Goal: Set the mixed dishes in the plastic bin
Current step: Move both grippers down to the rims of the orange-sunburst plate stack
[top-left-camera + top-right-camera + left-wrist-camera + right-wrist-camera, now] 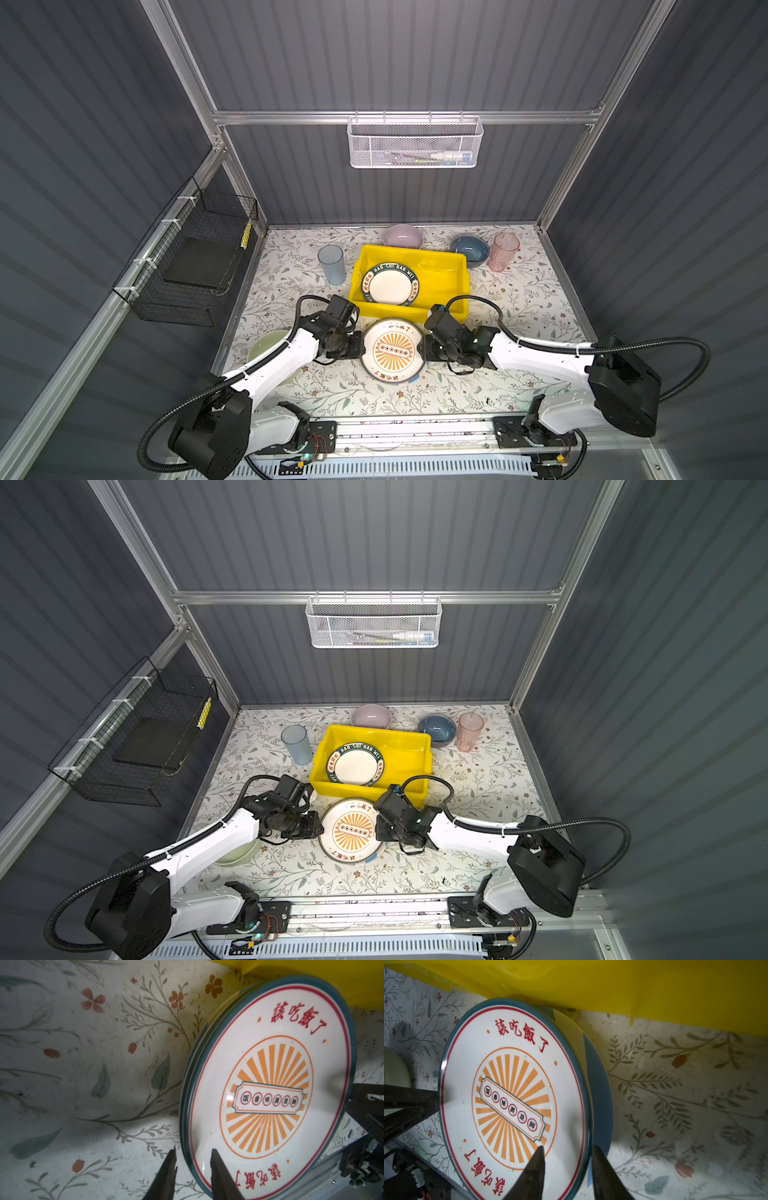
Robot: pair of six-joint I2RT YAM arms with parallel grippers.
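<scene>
On the floral tabletop [519, 299], the yellow plastic bin [444, 282] holds the green-rimmed lettered plate [390, 286] in its left half. Just before its near wall, the orange sunburst plate [394, 351] tops a stack. The left claw [194, 1150] and right claw [567, 1147], each partly open, straddle opposite rims; whether either has gripped cannot be told.

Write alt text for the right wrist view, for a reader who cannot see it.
The jaws of the right gripper straddle the rim of the orange sunburst plate, which tops a stack of plates on the floral table. The yellow bin runs beyond the plate, and the left gripper is at the opposite rim.
</scene>
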